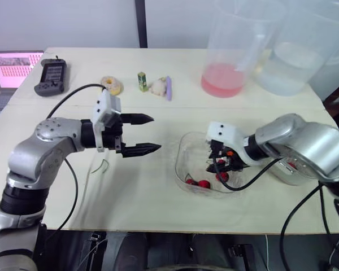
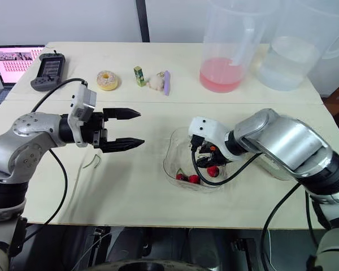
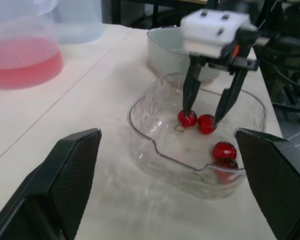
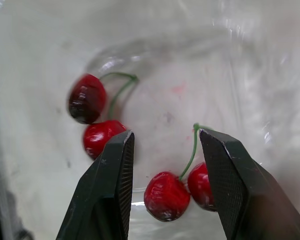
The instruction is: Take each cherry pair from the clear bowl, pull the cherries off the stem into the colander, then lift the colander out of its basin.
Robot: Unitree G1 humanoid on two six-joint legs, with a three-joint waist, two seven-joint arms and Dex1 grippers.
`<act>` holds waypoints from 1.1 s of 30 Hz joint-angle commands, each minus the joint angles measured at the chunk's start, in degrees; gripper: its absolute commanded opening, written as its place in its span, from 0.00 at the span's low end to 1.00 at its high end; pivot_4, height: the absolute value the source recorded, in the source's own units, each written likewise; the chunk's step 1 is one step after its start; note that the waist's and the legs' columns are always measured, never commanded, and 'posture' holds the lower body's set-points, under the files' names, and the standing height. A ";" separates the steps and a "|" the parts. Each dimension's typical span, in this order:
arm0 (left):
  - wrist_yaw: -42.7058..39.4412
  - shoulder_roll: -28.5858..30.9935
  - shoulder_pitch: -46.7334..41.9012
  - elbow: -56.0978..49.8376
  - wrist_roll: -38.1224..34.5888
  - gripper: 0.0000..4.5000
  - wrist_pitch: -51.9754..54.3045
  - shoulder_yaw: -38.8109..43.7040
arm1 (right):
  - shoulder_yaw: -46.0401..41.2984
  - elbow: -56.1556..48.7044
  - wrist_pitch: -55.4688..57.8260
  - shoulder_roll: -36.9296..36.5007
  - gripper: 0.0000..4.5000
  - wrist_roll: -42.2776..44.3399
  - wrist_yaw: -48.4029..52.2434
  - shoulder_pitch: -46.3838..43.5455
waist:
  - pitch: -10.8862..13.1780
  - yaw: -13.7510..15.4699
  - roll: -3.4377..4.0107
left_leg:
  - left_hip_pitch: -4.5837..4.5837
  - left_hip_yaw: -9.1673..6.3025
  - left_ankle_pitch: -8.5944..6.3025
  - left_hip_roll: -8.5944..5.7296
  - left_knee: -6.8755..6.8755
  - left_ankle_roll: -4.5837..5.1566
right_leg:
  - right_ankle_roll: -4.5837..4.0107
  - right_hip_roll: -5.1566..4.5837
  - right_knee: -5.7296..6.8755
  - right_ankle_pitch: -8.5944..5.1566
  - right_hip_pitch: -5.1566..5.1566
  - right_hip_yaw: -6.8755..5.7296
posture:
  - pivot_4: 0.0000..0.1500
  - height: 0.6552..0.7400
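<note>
The clear bowl (image 1: 179, 161) sits on the table right of centre with two cherry pairs inside. My right gripper (image 1: 220, 165) reaches down into it, open. Its two fingers straddle one red cherry pair (image 4: 172, 192), whose green stem rises between them; they do not touch it. The other cherry pair (image 4: 92, 115) lies further along the bowl floor. A pale basin (image 3: 165, 50) stands just right of the bowl, mostly hidden by my right arm; its contents cannot be made out. My left gripper (image 1: 155, 134) hovers open over the table, left of the bowl, holding nothing.
At the back stand a pitcher of pink liquid (image 1: 226, 73) and a large clear water container (image 1: 294, 62). A donut (image 1: 111, 84), a small green carton (image 1: 142, 81) and a handheld device (image 1: 51, 77) lie at back left. A loose stem (image 1: 103, 165) lies below my left gripper.
</note>
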 commanded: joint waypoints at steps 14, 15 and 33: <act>0.50 1.40 -0.50 -2.23 -0.23 1.00 0.12 1.09 | 11.29 -0.50 -11.53 -1.15 0.48 -7.85 6.36 2.92 | 0.00 0.13 0.00 | 0.01 -0.01 0.00 0.00 0.01 0.00 | 0.00 0.00 0.02 0.00 0.00 0.00 | 1.00 1.00; 0.45 1.46 -0.52 -2.17 -0.20 1.00 0.07 1.08 | 11.89 -0.39 -12.08 -1.24 0.48 -8.69 6.51 2.97 | 0.00 0.12 0.00 | 0.01 -0.01 0.00 0.00 0.01 0.00 | 0.00 0.00 0.02 0.00 0.00 0.00 | 1.00 1.00; -0.63 1.15 -1.50 -0.01 1.10 1.00 -1.50 0.49 | -1.57 2.55 -9.20 0.79 0.09 -7.92 6.40 2.13 | 0.00 0.15 -0.01 | 0.01 -0.02 0.00 0.00 0.04 0.00 | 0.00 0.01 0.04 0.00 0.02 -0.01 | 1.00 1.00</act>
